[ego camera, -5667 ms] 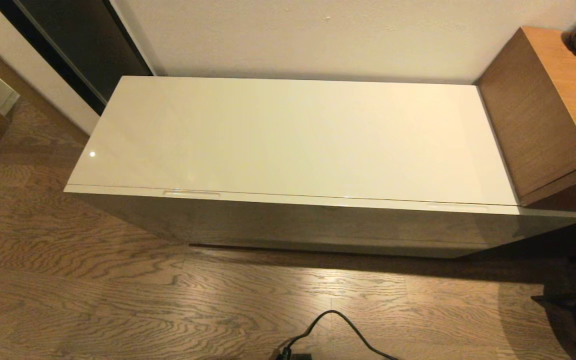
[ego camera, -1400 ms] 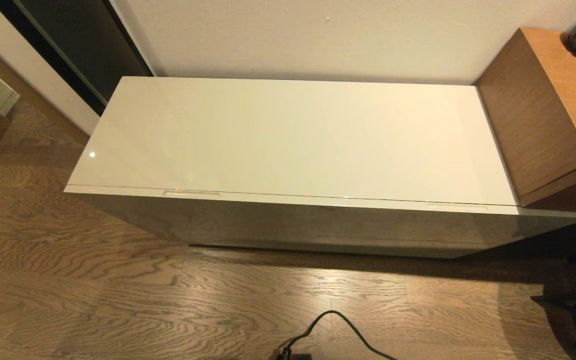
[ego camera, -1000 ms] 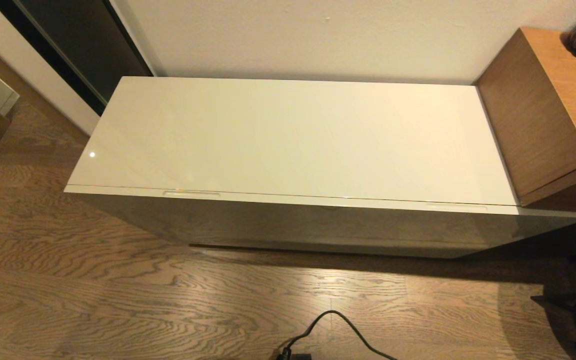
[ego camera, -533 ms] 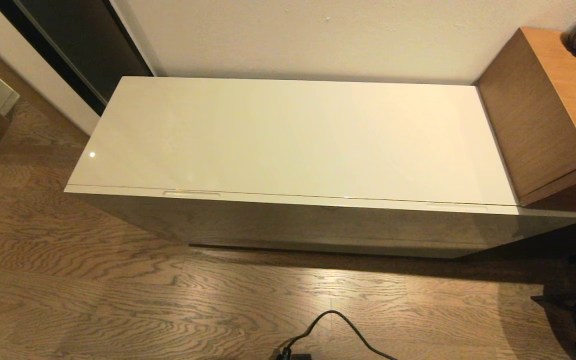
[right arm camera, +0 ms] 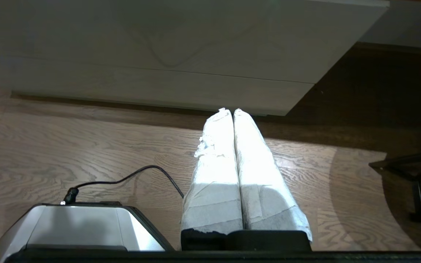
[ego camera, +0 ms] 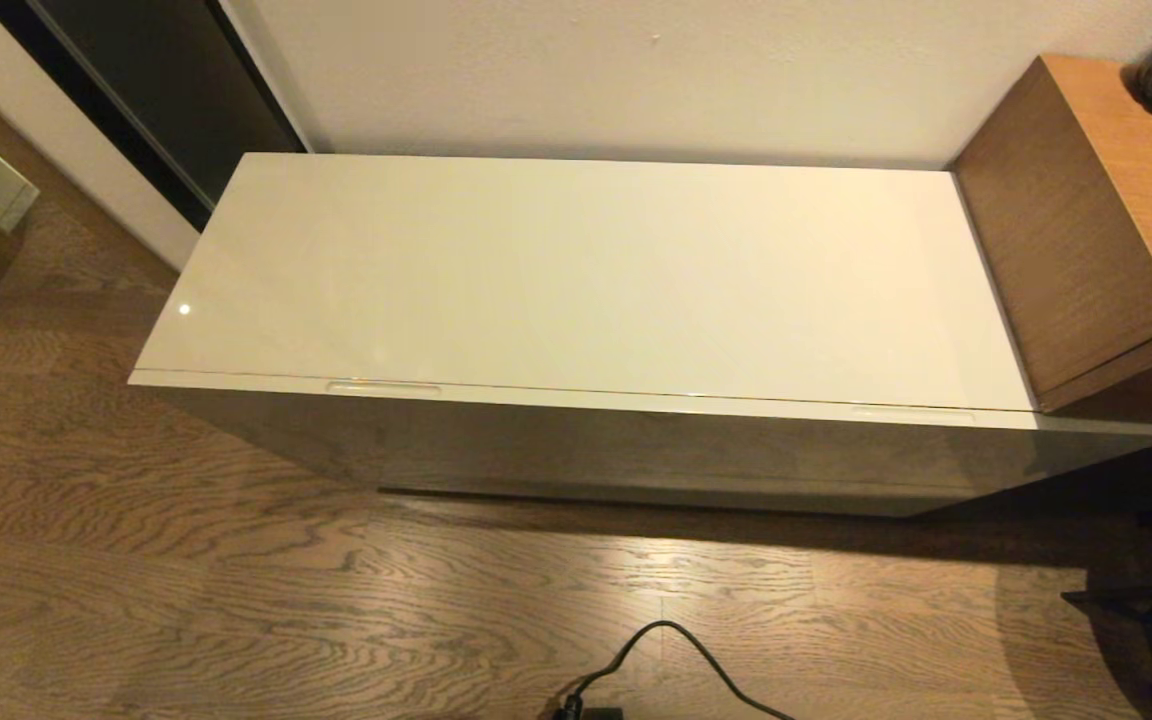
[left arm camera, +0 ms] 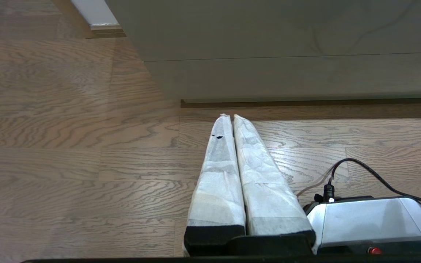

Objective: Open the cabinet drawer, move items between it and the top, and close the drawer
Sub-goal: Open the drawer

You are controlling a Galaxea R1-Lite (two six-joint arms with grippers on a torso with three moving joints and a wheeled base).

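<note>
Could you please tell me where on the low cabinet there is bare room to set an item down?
The whole top shows bare, from the wall behind to the closed cabinet drawer edge in front. It is tightest at the right end, against the brown wooden cabinet. Both pincers hang low, over the floor.

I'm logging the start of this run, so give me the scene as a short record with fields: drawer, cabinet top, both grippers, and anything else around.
drawer: cabinet drawer shut, handle slots untouched
top: cabinet top bare, no items in view
left gripper: left gripper shut, empty, low above the floor
right gripper: right gripper shut, empty, low above the floor
nearby: brown wooden cabinet at the right end, black cable on the wood floor
</note>
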